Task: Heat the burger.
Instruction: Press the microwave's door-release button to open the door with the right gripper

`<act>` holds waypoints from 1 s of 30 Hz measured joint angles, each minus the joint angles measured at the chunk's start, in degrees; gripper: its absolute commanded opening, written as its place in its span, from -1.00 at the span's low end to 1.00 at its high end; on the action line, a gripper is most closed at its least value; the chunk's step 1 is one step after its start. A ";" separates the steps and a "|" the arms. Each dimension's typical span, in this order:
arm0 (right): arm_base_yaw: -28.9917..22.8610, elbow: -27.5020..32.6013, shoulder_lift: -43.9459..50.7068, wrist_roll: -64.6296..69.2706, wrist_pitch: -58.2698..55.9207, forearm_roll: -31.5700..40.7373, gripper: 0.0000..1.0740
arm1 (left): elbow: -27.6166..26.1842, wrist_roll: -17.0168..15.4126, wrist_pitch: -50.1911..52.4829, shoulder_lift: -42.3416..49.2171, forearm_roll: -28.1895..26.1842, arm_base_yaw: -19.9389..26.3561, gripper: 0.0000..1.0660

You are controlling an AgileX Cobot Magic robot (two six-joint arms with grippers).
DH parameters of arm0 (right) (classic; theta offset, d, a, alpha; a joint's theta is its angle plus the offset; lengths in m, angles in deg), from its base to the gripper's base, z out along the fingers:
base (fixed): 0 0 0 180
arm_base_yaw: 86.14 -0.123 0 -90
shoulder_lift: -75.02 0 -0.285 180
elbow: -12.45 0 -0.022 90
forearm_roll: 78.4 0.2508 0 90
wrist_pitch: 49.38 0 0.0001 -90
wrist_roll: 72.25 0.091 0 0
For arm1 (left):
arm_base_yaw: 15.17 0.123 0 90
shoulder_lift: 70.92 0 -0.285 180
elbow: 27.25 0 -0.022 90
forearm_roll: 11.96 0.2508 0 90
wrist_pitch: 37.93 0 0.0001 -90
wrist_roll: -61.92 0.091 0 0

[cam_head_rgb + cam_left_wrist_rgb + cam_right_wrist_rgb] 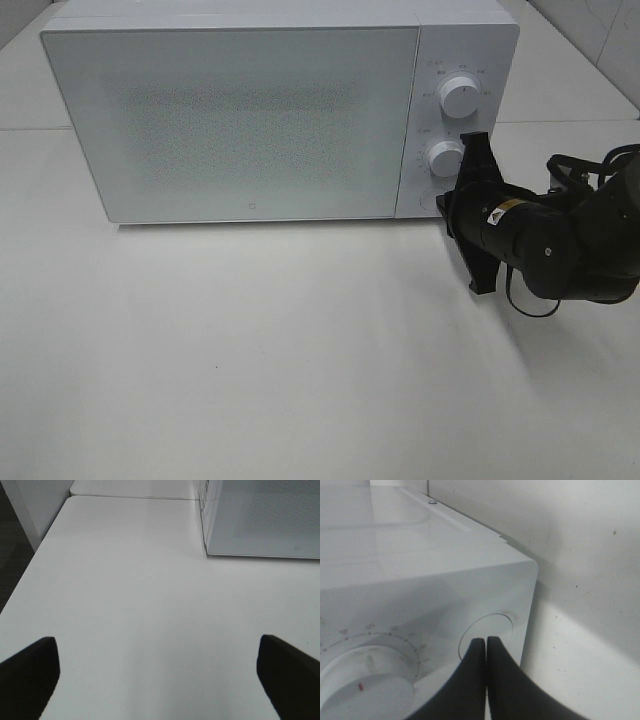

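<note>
Here, right jaws together at microwave button.

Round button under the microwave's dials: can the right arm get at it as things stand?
Probably yes. The right gripper, shut, points its tips at the round button on the microwave, with nothing visible between them.
</note>
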 measured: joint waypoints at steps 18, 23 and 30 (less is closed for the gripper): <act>0.74 -3.72 -2.86 -0.29 -0.29 0.06 -1.00 | 0.00 0.00 0.00 0.00 0.00 0.00 0.88; 0.74 -3.72 -3.32 -0.92 0.86 0.46 -1.00 | 0.00 0.00 0.00 0.00 0.00 0.00 0.88; 0.52 -3.67 -3.55 -1.66 1.72 1.43 -1.00 | 0.00 0.00 0.00 0.00 0.00 0.00 0.88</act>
